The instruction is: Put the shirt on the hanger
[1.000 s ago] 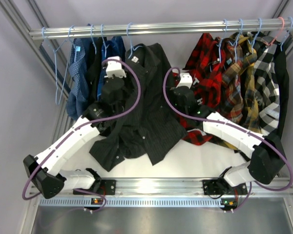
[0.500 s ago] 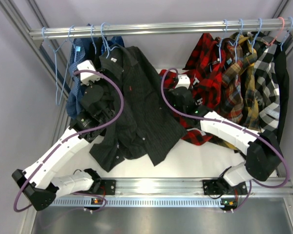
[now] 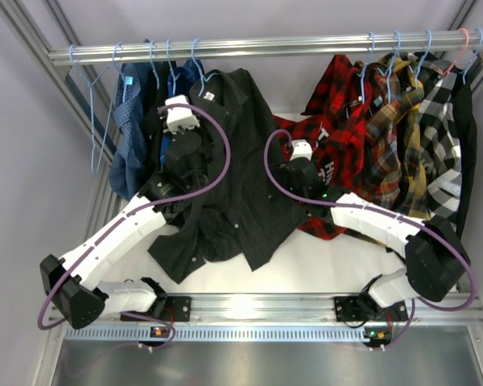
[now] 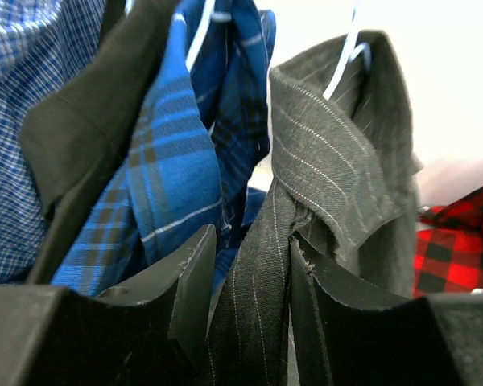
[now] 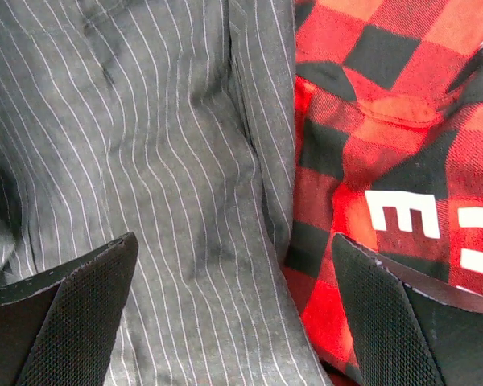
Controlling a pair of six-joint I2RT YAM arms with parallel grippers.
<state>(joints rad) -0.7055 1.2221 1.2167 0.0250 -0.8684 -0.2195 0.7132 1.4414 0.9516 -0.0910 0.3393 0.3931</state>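
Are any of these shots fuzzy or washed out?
Left wrist view: the background behind the shirt collar is washed out white, and the near left pincer is dark and soft. Right wrist view: pinstripes crisp, light even. Top view: soft, even light.

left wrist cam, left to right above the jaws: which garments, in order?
fine blue checked shirt → black garment → blue plaid shirt → pinstriped charcoal shirt → red-and-black plaid shirt
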